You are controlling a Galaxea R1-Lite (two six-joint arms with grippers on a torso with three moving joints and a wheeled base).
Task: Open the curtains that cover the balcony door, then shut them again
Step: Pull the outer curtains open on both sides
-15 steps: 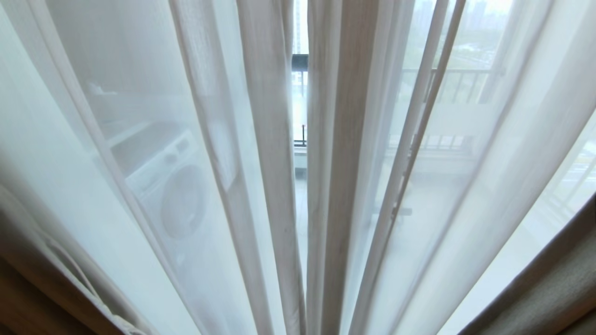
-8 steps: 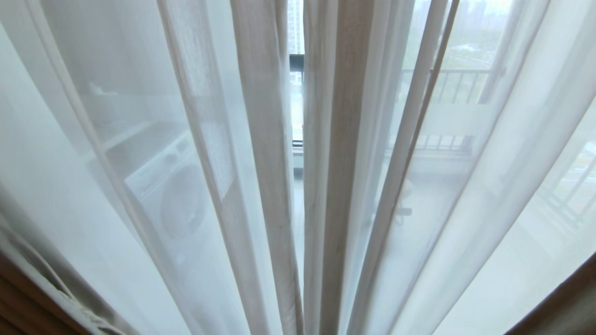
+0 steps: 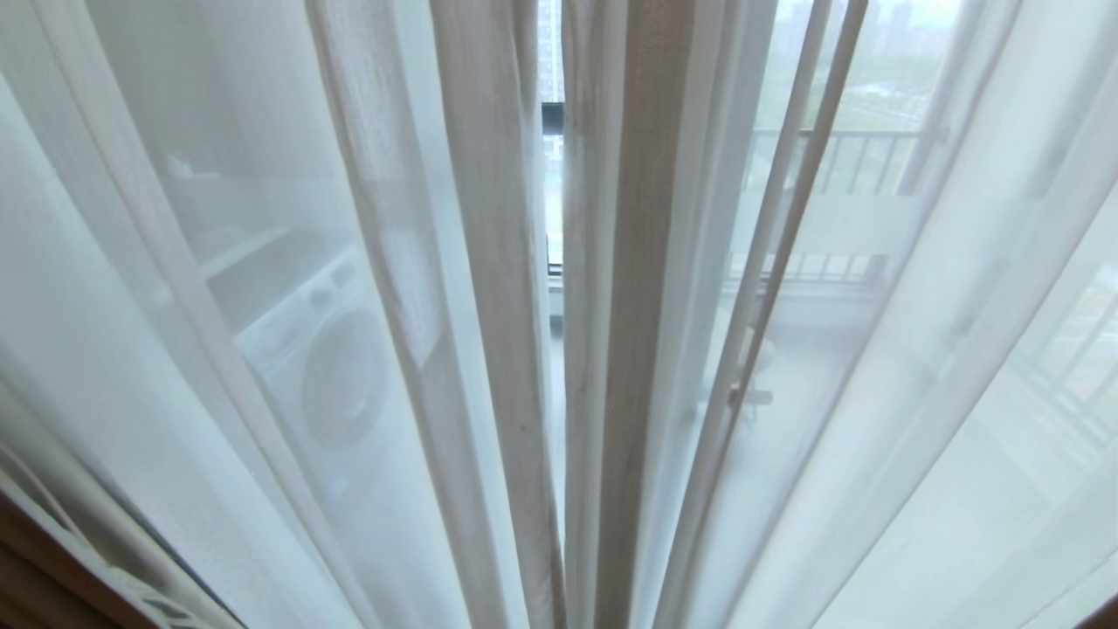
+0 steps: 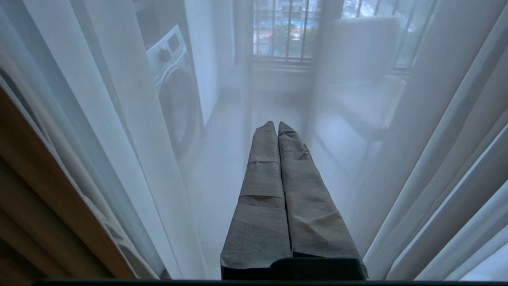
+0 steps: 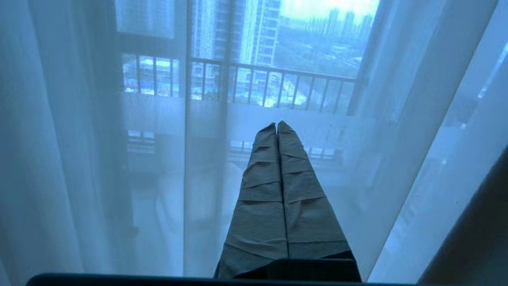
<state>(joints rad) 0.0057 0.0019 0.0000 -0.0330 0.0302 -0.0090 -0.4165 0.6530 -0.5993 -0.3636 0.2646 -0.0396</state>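
Sheers (image 3: 288,288) drawn across your view, slim gap (image 3: 552,262) at centre. Left gripper (image 4: 276,127) and right gripper (image 5: 276,127) fingers together, empty, facing fabric. Opening looks incomplete; door hidden.

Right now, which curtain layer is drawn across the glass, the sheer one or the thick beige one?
The sheer white layer: the washing machine and railing show through it. The thick beige drape is bunched at the edge.
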